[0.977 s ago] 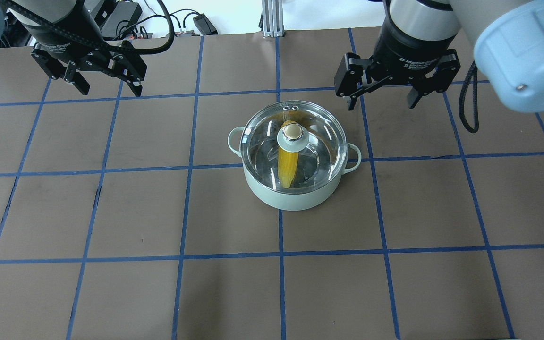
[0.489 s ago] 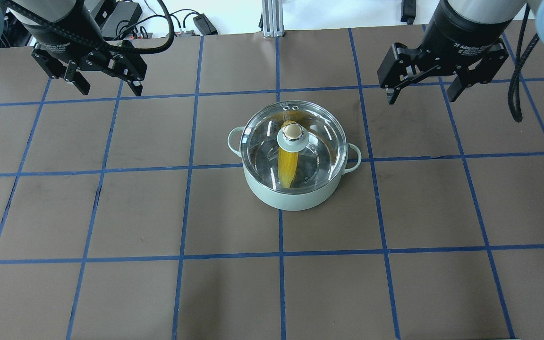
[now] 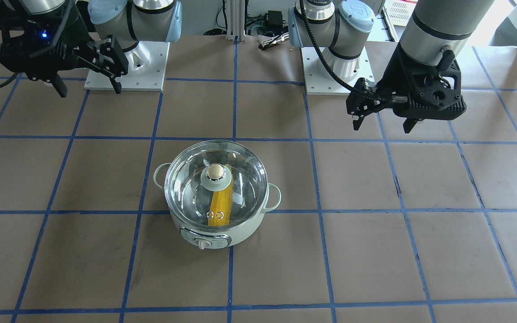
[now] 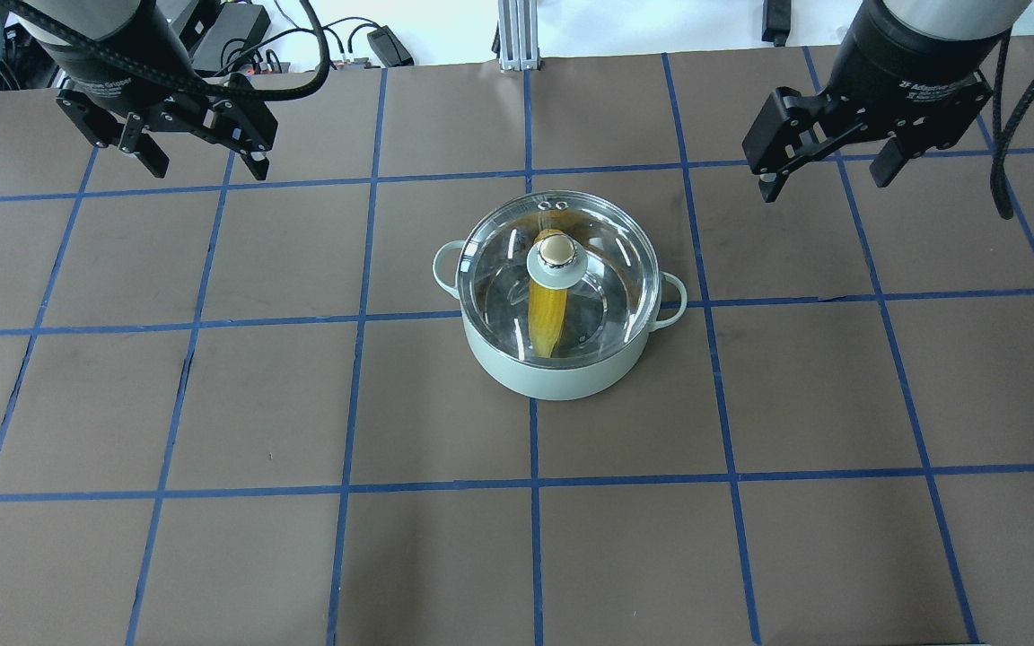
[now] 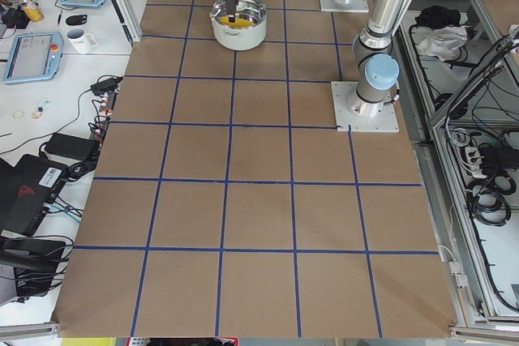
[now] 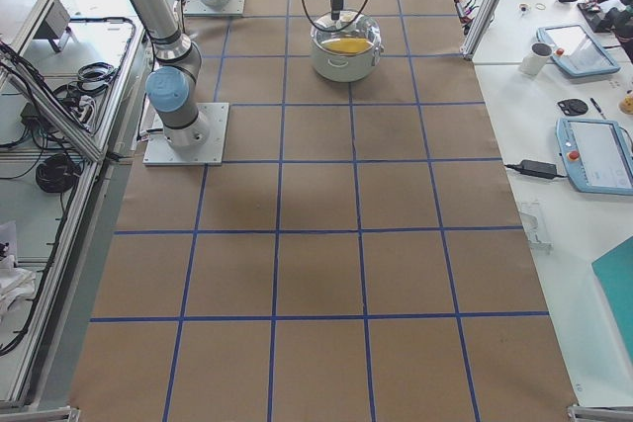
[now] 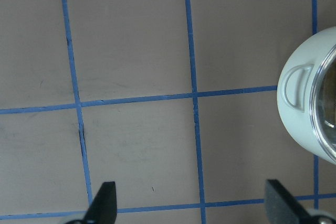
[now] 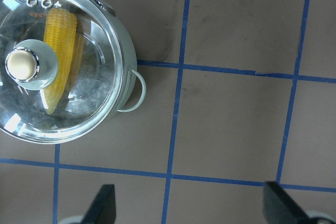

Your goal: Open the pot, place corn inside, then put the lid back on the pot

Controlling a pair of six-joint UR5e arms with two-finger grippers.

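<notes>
The right jaws stand wide and hold nothing, raised above the surface well off to the right of the pot. The left jaws are just as wide and empty, raised well off to its left. Between the two, near the middle of the surface, the pot has the lid resting level on its rim. Through the glass the corn shows lying inside across the steel bottom, partly under the knob. By this layout the task looks finished, so the step in hand is probably only clearing away. To do that well, keep both arms high and move them outward, away from the side handles and the knob. A brush could shift the lid or slide the pot.
</notes>
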